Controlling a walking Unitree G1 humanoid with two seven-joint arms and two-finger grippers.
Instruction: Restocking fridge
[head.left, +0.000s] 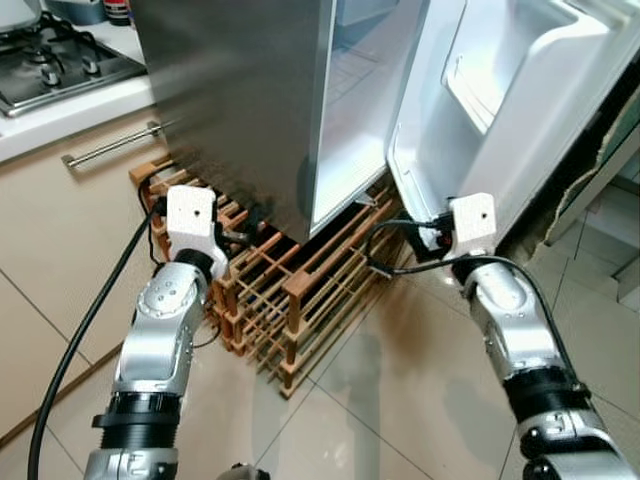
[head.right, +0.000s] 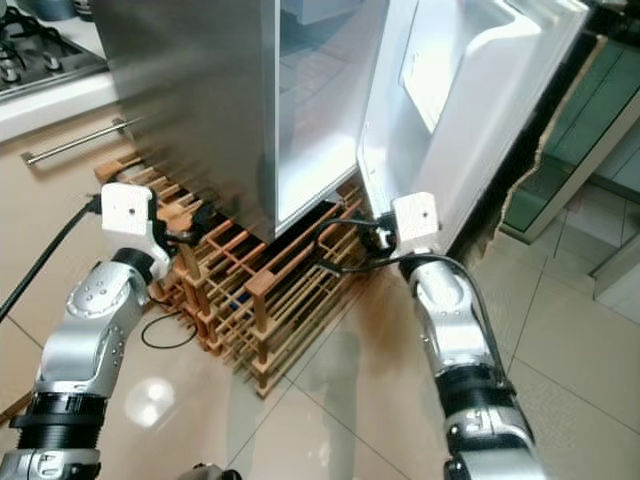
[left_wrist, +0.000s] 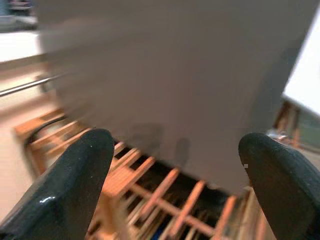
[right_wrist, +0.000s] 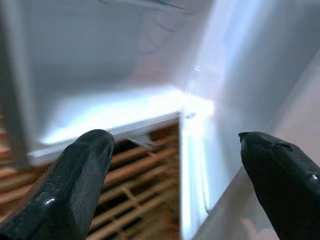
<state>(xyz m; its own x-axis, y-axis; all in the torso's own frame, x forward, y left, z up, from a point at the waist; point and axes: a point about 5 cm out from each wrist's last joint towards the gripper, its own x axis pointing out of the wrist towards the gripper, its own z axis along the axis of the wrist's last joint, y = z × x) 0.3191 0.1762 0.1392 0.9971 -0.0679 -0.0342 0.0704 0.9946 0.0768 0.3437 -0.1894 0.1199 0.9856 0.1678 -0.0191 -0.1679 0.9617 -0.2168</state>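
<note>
The fridge (head.left: 240, 100), a steel-sided box, fills the head view from 11 to 1 o'clock and stands on a wooden lattice rack (head.left: 290, 290) that spreads across the tiled floor (head.left: 420, 390) at the centre. Its white door (head.left: 510, 100) hangs wide open at 1 to 2 o'clock, the moulded inner shelves facing the camera, and the lit, pale interior (head.left: 350, 120) shows between door and steel side. No goods can be made out inside it.

At 10 o'clock runs a beige cabinet front with a long metal handle (head.left: 110, 147), and above it, at 11 o'clock, a gas hob (head.left: 50, 65) sits in a pale counter.

The left arm (head.left: 155, 340) rises from 7 o'clock; its wrist block sits beside the rack's near-left corner, below the fridge's steel side. The left gripper (left_wrist: 175, 190) has its two black fingers (left_wrist: 70, 185) spread well apart with nothing between them, pointing at the steel wall and the rack's slats beneath. A black cable (head.left: 80, 340) trails from that wrist down to 7 o'clock.

The right arm (head.left: 520, 350) rises from 5 o'clock to the lower corner of the open door. The right gripper (right_wrist: 175, 185) is likewise spread and empty, its fingers (right_wrist: 75, 185) aimed at the seam where door meets cabinet floor, with the rack below.
</note>
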